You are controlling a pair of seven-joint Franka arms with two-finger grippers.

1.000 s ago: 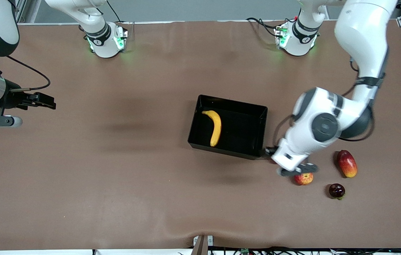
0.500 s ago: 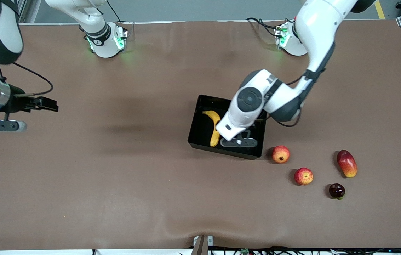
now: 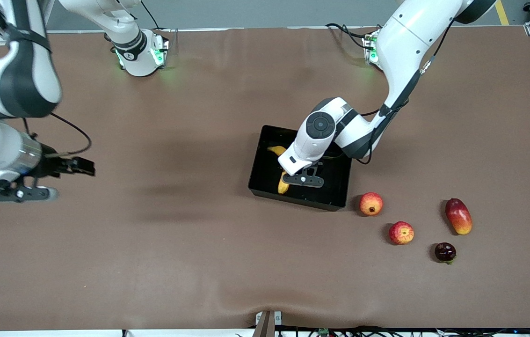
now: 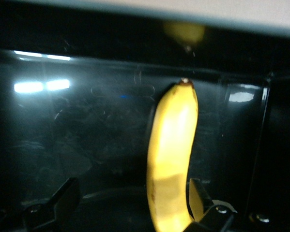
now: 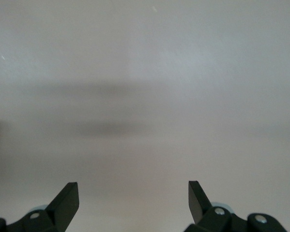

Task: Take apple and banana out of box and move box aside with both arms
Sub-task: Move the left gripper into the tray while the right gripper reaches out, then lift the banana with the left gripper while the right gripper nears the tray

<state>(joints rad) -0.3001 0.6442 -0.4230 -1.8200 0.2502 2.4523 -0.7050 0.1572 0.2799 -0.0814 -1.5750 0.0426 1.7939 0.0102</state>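
The black box [image 3: 335, 199] stands mid-table with the yellow banana [image 3: 284, 186] lying in it. My left gripper [image 3: 304, 181] is down inside the box, open, straddling the banana. In the left wrist view the banana [image 4: 173, 145] lies between the fingers [image 4: 62, 198], close against one of them, over the glossy box floor [image 4: 77, 135]. The red apple [image 3: 401, 232] with yellow streaks lies on the table, nearer the front camera than the box, toward the left arm's end. My right gripper [image 3: 88, 166] is open and empty over bare table at the right arm's end; its wrist view [image 5: 133, 191] shows only table.
An orange-red fruit with a crown tip [image 3: 371, 203] lies beside the box's near corner. A red-yellow mango [image 3: 458, 216] and a small dark fruit [image 3: 445, 252] lie past the apple toward the left arm's end.
My left gripper moved from over the apple's spot to the box and came down around the banana. The orange-red fruit is uncovered. My right gripper shifted a little toward the table's middle.
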